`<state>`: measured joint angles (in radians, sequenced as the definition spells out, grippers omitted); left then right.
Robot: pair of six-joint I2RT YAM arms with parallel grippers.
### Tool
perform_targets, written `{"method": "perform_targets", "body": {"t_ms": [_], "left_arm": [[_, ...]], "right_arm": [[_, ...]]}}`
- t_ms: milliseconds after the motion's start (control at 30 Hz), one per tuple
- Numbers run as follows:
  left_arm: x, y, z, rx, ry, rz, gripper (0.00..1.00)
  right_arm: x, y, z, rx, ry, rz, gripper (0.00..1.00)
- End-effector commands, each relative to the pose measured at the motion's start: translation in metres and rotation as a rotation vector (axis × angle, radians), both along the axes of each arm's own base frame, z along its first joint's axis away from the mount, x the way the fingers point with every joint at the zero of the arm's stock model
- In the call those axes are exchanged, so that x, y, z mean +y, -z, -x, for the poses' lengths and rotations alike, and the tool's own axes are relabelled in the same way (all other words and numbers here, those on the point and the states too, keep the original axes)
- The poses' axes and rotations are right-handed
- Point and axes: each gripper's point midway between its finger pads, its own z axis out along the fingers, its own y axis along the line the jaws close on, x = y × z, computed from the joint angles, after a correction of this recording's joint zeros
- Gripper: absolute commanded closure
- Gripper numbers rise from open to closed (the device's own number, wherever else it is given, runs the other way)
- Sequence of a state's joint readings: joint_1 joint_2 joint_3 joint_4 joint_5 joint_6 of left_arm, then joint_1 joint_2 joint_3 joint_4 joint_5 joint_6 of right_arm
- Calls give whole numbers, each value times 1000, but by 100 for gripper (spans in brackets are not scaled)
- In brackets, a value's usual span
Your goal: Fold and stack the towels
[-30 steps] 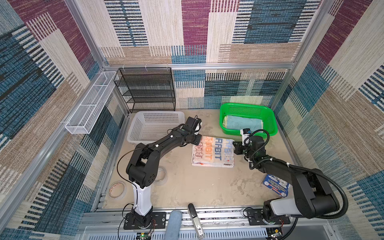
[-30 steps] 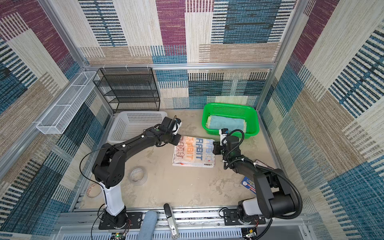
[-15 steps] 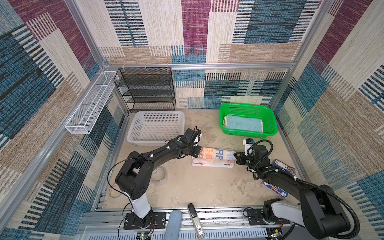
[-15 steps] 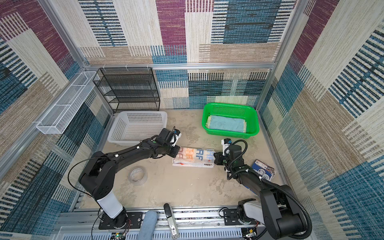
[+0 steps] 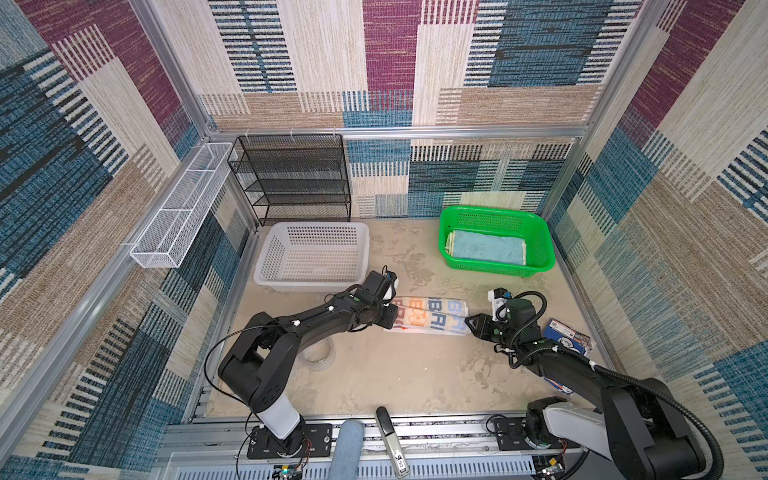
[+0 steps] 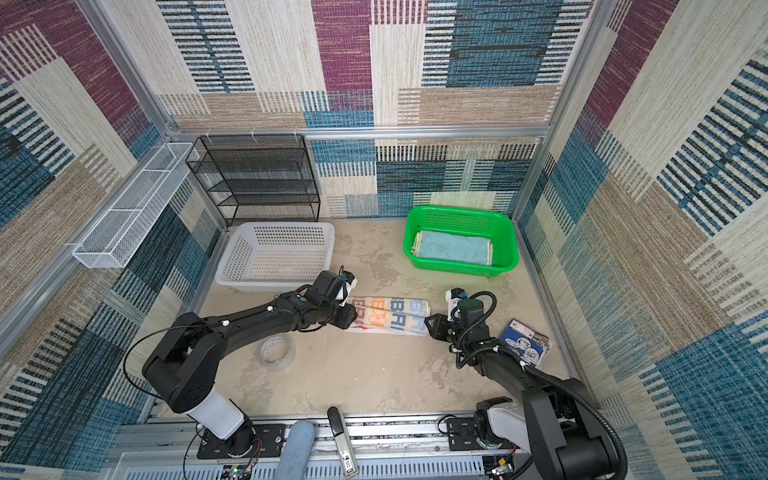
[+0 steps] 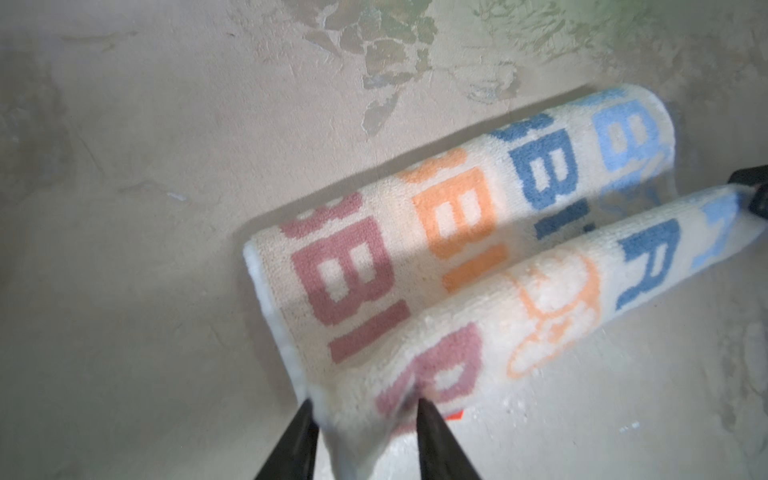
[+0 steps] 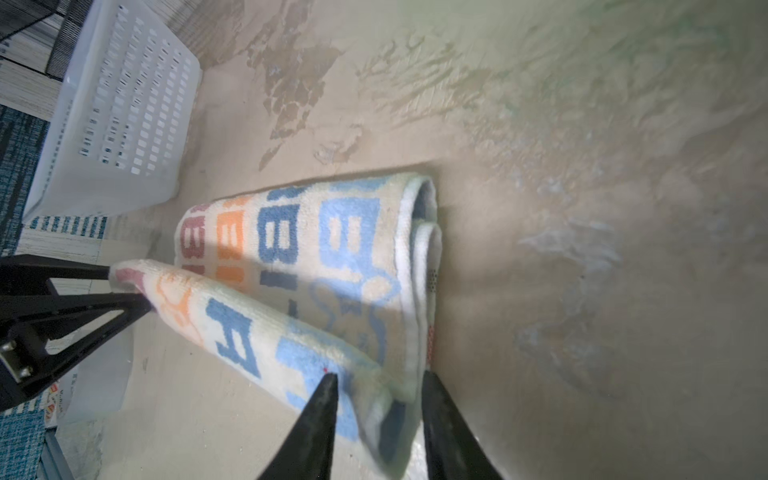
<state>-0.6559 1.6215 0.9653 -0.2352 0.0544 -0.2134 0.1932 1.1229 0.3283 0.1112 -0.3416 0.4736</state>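
Towel (image 5: 436, 318) end behind left hand (image 5: 392, 315)

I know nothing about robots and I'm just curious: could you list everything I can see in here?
Table: one, beige, mottled.
Green basket: one, back right of the table.
White basket: one, back left.
Mesh rack: one, black, against the back wall.
Wire basket: one, white, on the left wall.
Tape roll: one, clear, front left.
Printed packet: one, blue, right edge.
Lettered towel: one, cream with pink, orange and blue letters, folded mid-table.
Folded towels: teal on top, number beneath unclear, in the green basket.
Left claw: black, jaws apart at the lettered towel's left end.
Right claw: black, jaws apart at its right end.
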Motion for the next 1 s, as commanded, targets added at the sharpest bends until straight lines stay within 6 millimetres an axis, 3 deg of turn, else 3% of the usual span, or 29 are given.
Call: {"method": "perform_targets", "body": {"t_ms": [0,167,367,667,967], "left_arm": [[4,-15,-2,-51,-33,22,57],[8,-49,-4,-160,-49,79,53],[0,-62,-6,-176,-41,126,52],[-31,-14,1,6,29,146,54],[-29,32,11,98,43,86,55]], "right_arm": [[-2,-18,-5,-47,19,-5,57],[4,-36,-12,-93,-5,-18,53],[3,-24,-17,-50,10,-15,43],[15,14,-18,63,-45,-40,40],[39,41,-19,147,-132,-47,43]]}}
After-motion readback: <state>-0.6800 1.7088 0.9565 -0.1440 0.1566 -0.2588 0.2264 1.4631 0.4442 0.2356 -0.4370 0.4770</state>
